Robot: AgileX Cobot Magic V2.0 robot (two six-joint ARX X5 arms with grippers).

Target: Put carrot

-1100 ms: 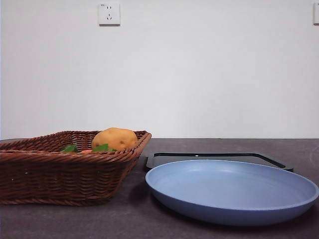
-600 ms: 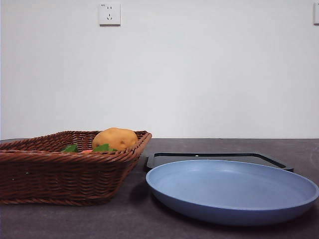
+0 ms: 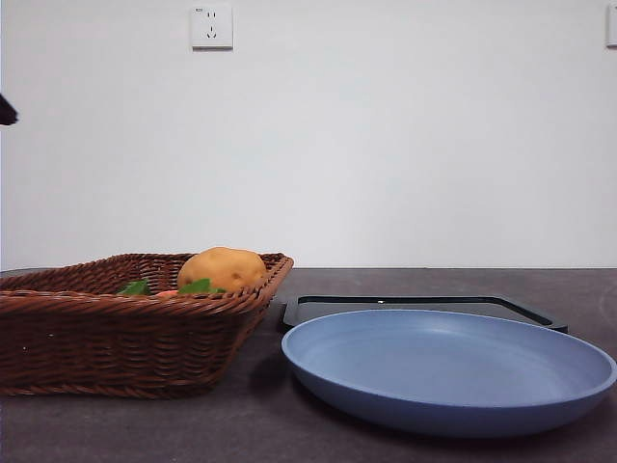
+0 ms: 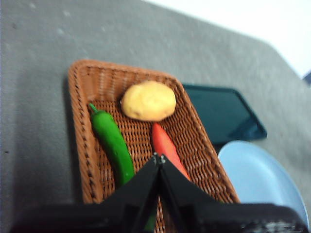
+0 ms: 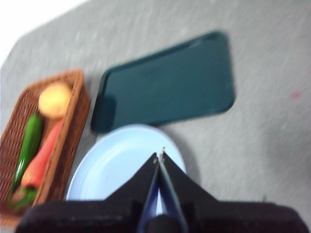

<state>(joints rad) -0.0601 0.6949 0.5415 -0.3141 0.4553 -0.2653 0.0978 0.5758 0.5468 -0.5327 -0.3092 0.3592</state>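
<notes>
The orange-red carrot [image 4: 166, 147] lies in the brown wicker basket [image 4: 80, 126], beside a green pepper [image 4: 112, 141] and the yellow-brown potato [image 4: 148, 100]. My left gripper [image 4: 159, 158] hangs in the air short of the carrot, jaws shut and empty. In the right wrist view the carrot [image 5: 43, 155] shows with its green leaves at the thick end. My right gripper [image 5: 159, 155] is shut and empty, raised short of the blue plate [image 5: 121, 167]. In the front view the basket rim [image 3: 135, 307] hides most of the carrot; only a bit of orange [image 3: 167, 293] and green leaves show.
A blue plate [image 3: 448, 371] sits right of the basket, with a dark flat tray [image 3: 415, 305] behind it. The potato [image 3: 223, 269] rises above the basket rim. A black arm tip [image 3: 6, 110] shows at the left edge of the front view.
A black arm tip has come into the front view at the upper left edge. The basket, plate and tray have not moved.
</notes>
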